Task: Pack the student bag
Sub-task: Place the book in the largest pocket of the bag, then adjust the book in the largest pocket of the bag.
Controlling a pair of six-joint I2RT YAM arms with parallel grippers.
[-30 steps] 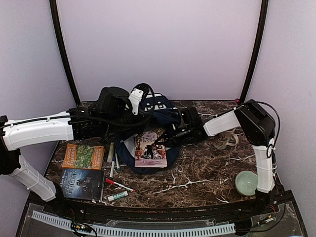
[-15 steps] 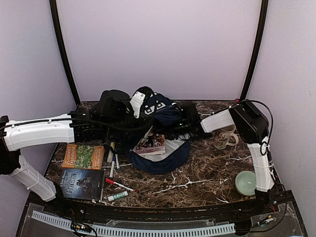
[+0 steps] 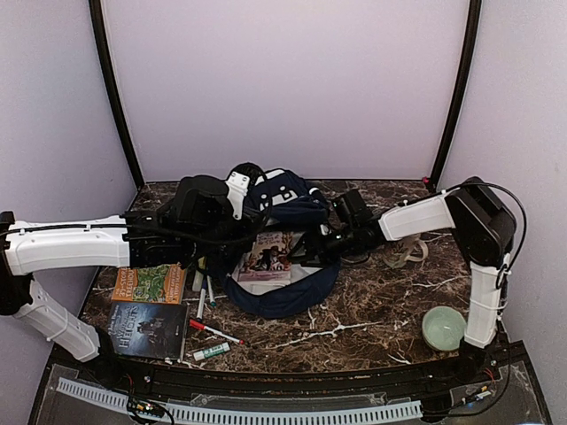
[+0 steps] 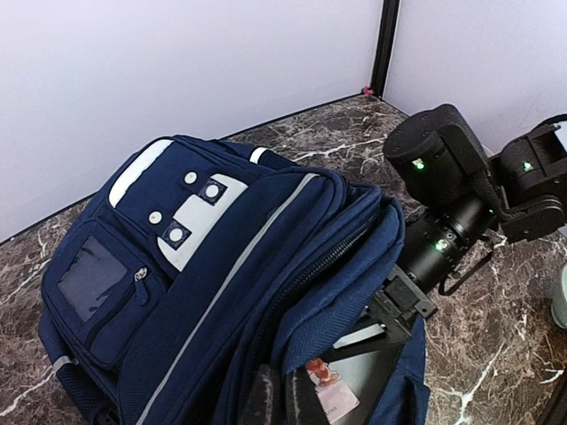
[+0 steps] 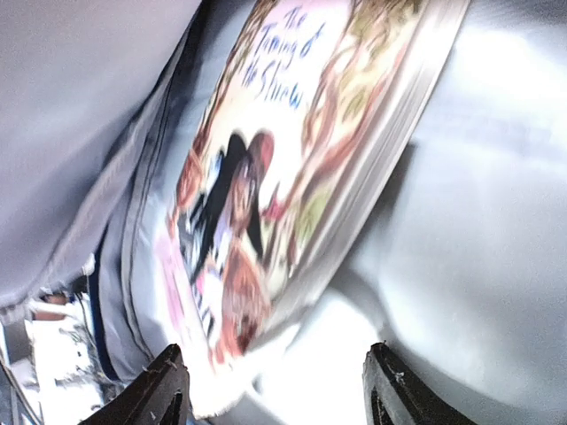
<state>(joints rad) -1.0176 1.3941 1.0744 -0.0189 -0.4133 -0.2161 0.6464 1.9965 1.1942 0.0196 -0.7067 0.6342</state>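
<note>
Student bag [image 3: 285,200], one book [image 3: 266,256] inside

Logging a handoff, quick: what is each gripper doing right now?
Left gripper: shut on the student bag, at its opening.
Right gripper: open, holding nothing; the book sits just ahead.

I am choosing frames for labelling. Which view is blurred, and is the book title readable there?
Right wrist view: smeared and out of focus, with the book very close; its title is soft but still readable, and the pale surroundings are overexposed. Left wrist view: sharp on the student bag. Top external view: even light, no hard shadows, small items low in detail.
</note>
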